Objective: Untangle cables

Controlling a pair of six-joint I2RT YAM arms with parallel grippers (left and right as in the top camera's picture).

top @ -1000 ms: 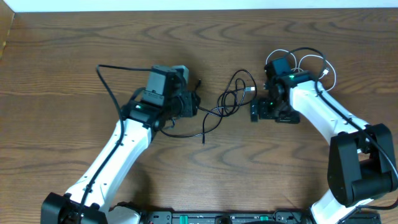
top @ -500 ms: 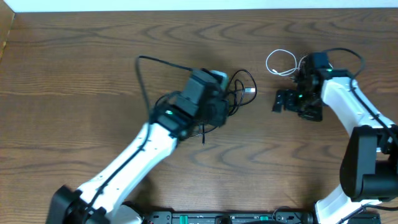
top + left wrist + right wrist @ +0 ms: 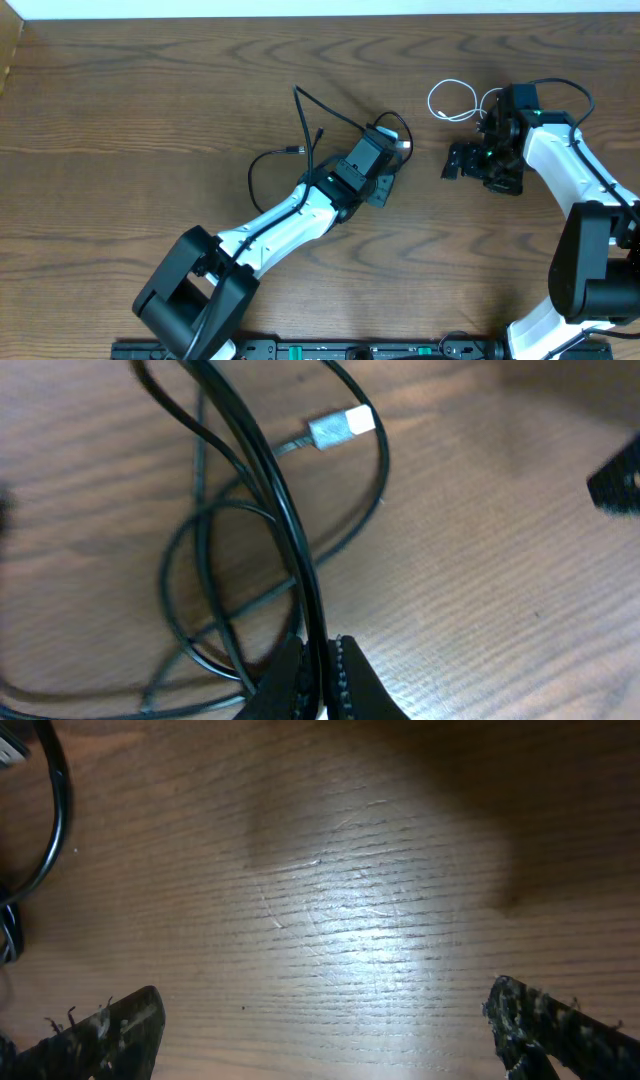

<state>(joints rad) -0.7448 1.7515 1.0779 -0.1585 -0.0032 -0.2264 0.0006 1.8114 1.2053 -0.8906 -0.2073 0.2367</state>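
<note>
The black cables (image 3: 205,575) lie in tangled loops on the wood, one ending in a silver plug (image 3: 340,428). My left gripper (image 3: 322,648) is shut on a thick black strand that runs up between its jaws. From overhead, the left gripper (image 3: 383,178) sits at the tangle (image 3: 392,130), beside the plug (image 3: 403,146). More thin black cable (image 3: 262,170) loops off to its left. The white cable (image 3: 450,100) is coiled at the back right. My right gripper (image 3: 452,162) stands wide open just below it, and in its wrist view the right gripper (image 3: 325,1020) holds nothing above bare wood.
A curve of black cable (image 3: 55,800) shows at the left edge of the right wrist view. The left arm's own thicker black cable (image 3: 325,108) arches up behind its wrist. A pale wall edge (image 3: 300,8) runs along the table's far side.
The left arm has swung right across the table onto the tangle and its jaws have closed on a black strand. The right arm has moved right, off the white coil, still open.
</note>
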